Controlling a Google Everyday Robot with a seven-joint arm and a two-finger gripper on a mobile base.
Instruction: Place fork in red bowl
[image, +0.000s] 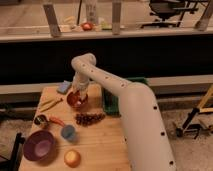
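The claw (76, 94) sits low over the red bowl (80, 102) at the far end of the bench (100, 145) and masks part of the bowl's inside; the fork cannot be made out. The arm (135, 115) hides most of a green bin (111, 105) and the bench's right side, and is cut off by the bottom edge. A small dark item (41, 120) on the bench's left side cannot be identified.

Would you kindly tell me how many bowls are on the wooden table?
2. The red bowl sits toward the far side of the table, beneath the gripper; the purple bowl at the near left corner. The arm may hide others.
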